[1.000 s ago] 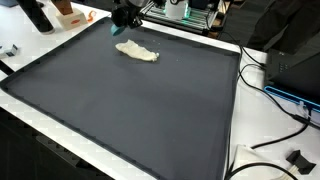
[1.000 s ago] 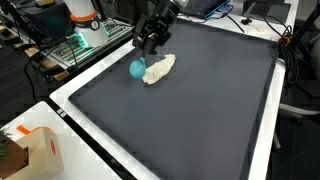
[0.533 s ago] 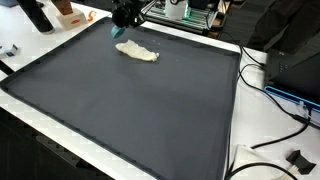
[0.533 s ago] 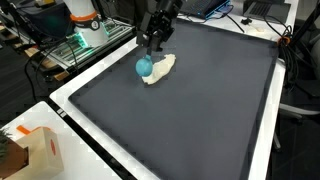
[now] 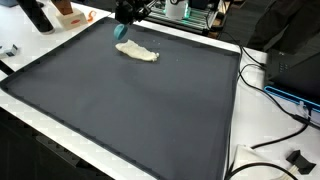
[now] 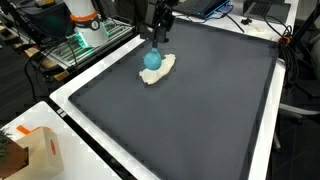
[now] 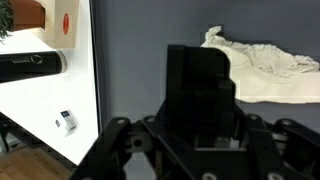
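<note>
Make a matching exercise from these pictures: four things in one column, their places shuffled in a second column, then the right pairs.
Things
1. small blue round object
2. crumpled cream cloth
3. large dark grey mat
4. tan cardboard box

Places
A. the broad surface under the cloth
B. stands off the mat, beside its corner
C. at the tips of the black gripper
D. lies on the mat, near one edge

Pairs: 1-C, 2-D, 3-A, 4-B
</note>
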`<state>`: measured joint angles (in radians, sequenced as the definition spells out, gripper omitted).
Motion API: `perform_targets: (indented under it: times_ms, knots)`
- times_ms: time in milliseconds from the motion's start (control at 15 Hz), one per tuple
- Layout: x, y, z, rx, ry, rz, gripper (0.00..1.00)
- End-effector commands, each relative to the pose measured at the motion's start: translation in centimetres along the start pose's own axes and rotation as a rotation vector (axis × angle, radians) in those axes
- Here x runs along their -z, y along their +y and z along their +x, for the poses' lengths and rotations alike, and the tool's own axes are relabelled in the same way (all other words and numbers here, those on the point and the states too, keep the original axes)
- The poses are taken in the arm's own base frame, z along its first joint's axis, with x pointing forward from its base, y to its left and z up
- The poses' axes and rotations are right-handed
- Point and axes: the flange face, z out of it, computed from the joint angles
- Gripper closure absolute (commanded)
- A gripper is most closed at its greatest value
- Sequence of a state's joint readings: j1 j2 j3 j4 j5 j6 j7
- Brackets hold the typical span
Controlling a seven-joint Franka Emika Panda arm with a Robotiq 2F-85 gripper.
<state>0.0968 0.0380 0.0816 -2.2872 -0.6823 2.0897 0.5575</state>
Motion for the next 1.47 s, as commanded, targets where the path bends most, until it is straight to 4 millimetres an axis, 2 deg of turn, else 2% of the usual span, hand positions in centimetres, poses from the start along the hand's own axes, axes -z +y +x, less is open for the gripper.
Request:
perform_targets:
  times_ms: [0, 267, 600, 1400]
  knots:
    - [1.1, 0.9, -1.9, 0.073, 0.052, 0.098, 0.73]
    - [1.9, 1.6, -2.7, 0.141, 0.109, 0.212, 0.73]
    - [1.9, 3.0, -3.4, 0.187, 0.165, 0.344, 0.73]
    - [-1.5, 6.6, -4.6, 0.204, 0.254, 0.705, 0.73]
